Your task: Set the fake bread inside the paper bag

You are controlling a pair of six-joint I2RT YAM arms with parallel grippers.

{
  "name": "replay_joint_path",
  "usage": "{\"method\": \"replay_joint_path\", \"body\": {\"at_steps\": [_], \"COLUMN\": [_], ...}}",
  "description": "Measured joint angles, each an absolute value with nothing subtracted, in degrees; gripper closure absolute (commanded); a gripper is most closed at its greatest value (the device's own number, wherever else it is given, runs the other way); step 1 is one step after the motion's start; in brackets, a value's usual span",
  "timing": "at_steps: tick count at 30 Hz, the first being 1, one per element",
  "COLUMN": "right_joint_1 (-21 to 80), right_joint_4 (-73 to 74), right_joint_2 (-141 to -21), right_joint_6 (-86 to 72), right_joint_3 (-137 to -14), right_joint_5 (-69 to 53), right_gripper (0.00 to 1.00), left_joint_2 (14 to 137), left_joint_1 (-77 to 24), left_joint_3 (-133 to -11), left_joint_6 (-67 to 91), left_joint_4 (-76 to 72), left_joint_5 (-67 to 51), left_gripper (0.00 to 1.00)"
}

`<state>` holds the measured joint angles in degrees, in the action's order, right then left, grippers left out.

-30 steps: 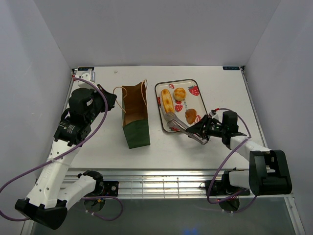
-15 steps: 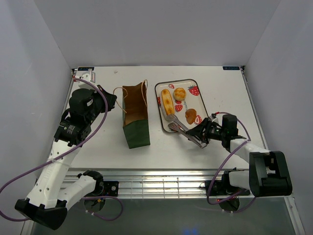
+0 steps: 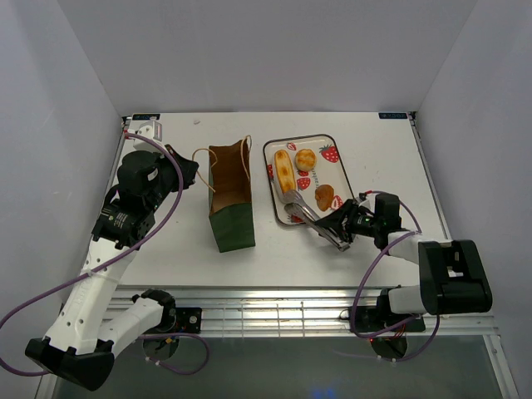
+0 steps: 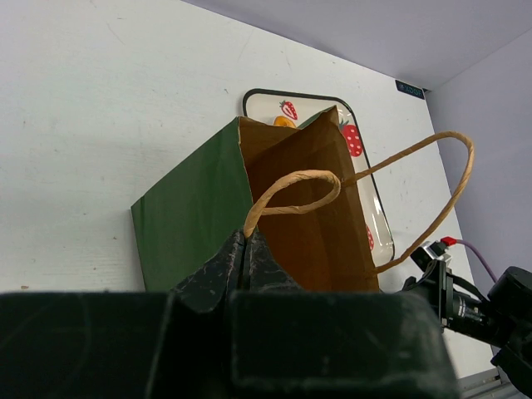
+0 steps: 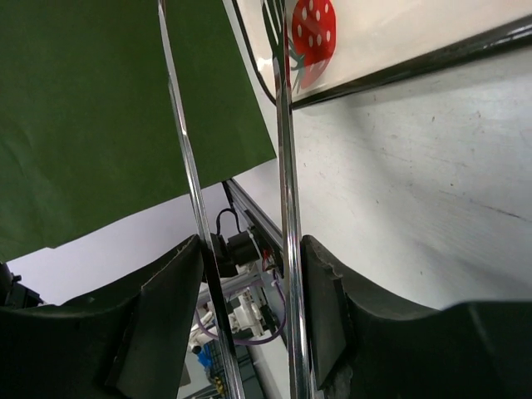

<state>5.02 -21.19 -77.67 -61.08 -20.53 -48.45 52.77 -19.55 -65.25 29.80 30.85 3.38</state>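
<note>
Left hand (image 4: 246,243) has its two fingers pressed together on the nearer tan handle of the paper bag (image 3: 229,196), pinching its loop just outside the rim. The other handle (image 4: 435,184) loops up from the bag's opposite rim. The bag stands upright on the white counter (image 3: 378,158), dark green outside and brown within, with its mouth open. Right hand (image 5: 249,258), well to the right of the bag, is closed on a pair of metal tongs (image 3: 309,216). Its fingers bear on the outsides of the two thin arms, which stay spread apart between them. From that hand the tongs reach back toward the bag, and in the right wrist view the bag's green wall fills the space left of the arms. A white strawberry-printed tray (image 3: 328,173) sits just right of the bag with a narrow strip of counter between them. The fake bread (image 3: 286,174) lies on this tray, none of it in the bag as far as the views show. A long roll (image 3: 284,165) is the piece closest to the bag, a round bun (image 3: 306,158) lies one step farther from it, and a knobbly brown piece (image 3: 324,197) lies farthest from it. The tong tips rest over the part of the tray nearest the bag's near corner; whether they touch any bread I cannot tell.
</note>
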Motion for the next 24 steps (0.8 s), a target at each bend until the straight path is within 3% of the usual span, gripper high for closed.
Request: {"method": "replay_joint_path", "body": {"at_steps": [24], "right_joint_1": [6.28], "right_joint_4": [-22.26], "right_joint_2": [-86.26], "right_joint_6": [-55.61], "right_joint_3": [-28.27], "right_joint_5": [-45.15], "right_gripper": [0.52], "left_joint_2": [52.77], "left_joint_1": [-19.55], "left_joint_3": [-65.25], "left_joint_6": [29.76], "left_joint_4": [30.87], "left_joint_5": [3.40], "left_gripper": [1.00]}}
